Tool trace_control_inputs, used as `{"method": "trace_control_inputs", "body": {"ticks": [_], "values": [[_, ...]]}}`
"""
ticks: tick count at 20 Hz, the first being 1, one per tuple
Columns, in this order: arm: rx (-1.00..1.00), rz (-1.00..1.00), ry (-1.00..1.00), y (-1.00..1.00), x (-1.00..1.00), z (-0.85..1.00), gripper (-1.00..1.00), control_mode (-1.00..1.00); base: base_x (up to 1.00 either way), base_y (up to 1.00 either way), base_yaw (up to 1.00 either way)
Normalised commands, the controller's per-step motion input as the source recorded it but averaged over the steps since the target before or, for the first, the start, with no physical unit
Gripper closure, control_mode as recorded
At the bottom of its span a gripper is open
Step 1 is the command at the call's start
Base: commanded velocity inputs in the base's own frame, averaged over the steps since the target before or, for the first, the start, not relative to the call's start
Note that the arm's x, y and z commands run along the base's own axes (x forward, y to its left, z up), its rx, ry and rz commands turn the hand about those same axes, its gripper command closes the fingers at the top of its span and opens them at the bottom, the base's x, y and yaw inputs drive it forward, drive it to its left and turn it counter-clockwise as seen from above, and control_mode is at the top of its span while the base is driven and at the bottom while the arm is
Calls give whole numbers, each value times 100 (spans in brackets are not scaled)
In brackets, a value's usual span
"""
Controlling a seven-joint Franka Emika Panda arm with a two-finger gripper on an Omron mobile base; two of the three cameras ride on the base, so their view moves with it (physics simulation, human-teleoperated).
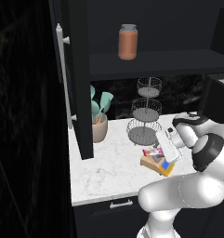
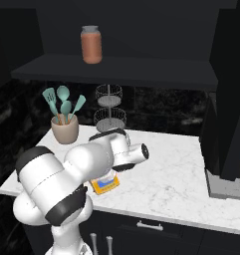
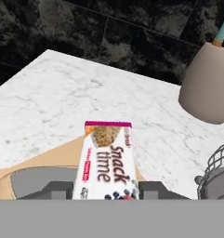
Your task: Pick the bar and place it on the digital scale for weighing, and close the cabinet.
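Observation:
The pink-and-white bar [image 3: 106, 160] lies lengthwise between my gripper's [image 3: 105, 188] two dark fingertips, which press against its long edges. It sits just over the grey plate of the orange-yellow digital scale [image 3: 39, 162]. From the left base view the bar [image 1: 153, 151] shows at the scale's [image 1: 157, 165] top, under my tilted hand. From the right base view my arm covers most of the scale [image 2: 105, 185]. The black cabinet's left door [image 1: 78, 79] stands swung open, and its right door [image 2: 231, 99] is open too.
A three-tier wire basket [image 1: 145, 114] stands just behind the scale. A beige pot of teal utensils [image 1: 99, 128] sits near the open left door. An orange jar [image 1: 128, 42] is on the cabinet shelf. Bare marble counter [image 2: 171, 179] lies to the right.

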Motion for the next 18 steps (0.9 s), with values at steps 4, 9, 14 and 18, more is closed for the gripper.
{"method": "trace_control_inputs", "body": {"ticks": [4,9,14,18], "values": [[0,0,0,1,-25,-11,-100,-100,0,0,0],[0,0,0,1,-47,-7,-100,-100,0,0,0],[0,0,0,2,-11,-6,-100,-100,0,0,0],[0,0,-10,-3,-22,10,-100,-100,0,0,0]]}}
